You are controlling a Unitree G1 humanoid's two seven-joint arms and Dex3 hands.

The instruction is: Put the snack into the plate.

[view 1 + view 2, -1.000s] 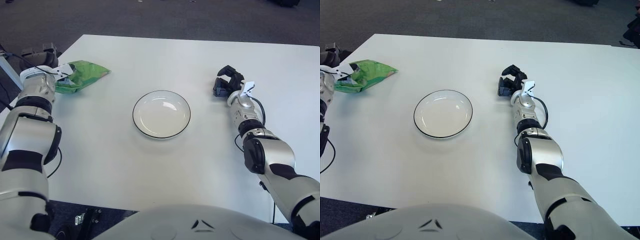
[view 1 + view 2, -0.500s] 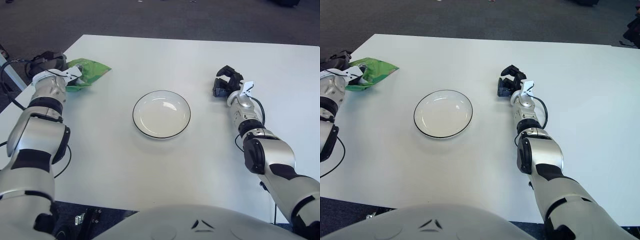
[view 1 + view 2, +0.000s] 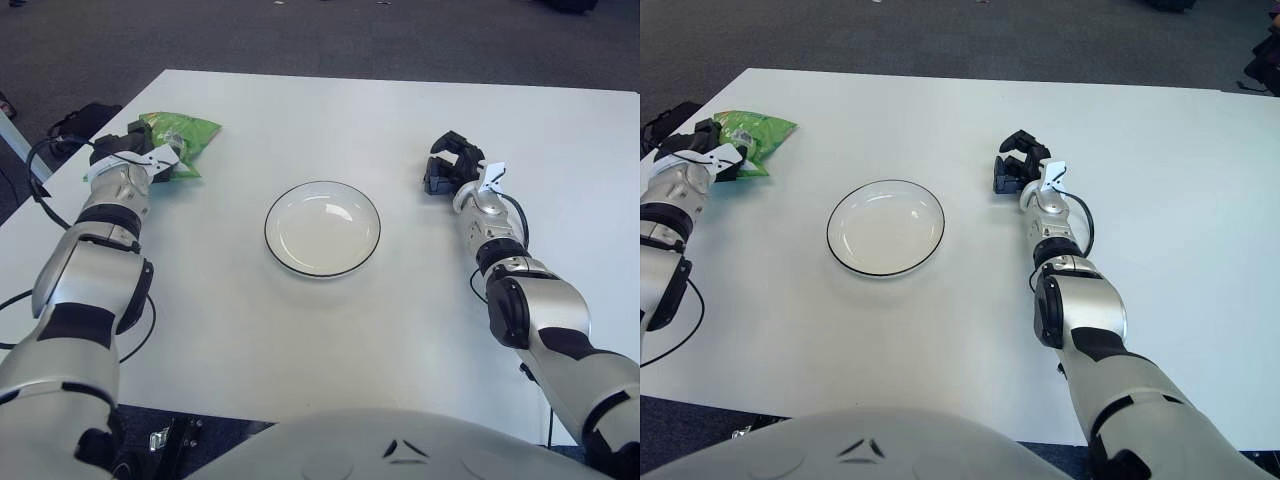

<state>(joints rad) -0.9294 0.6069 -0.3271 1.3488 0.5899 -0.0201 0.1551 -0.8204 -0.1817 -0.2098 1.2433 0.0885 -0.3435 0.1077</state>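
A green snack bag (image 3: pixel 183 135) is located at the far left of the white table (image 3: pixel 330 330), near the left edge. The bag is not yet gripped by the left hand (image 3: pixel 135 155), whose dark fingers are open at the bag's near end. The left forearm is extended from the lower left of the view toward the bag.

A white plate (image 3: pixel 322 228) with a thin dark rim is positioned near the middle of the table. The plate is seen to be unoccupied. The bag is well apart from the plate, to its left and farther from the robot.

The right hand (image 3: pixel 449 166) is shown to the right of the plate, well apart from it. Its fingers are spread open and nothing is held in them. Contact between this hand and the table cannot be confirmed.

Dark carpet (image 3: pixel 330 35) is visible beyond the far edge of the table. A dark cable (image 3: pixel 40 165) is seen looping beside the left forearm at the left table edge.
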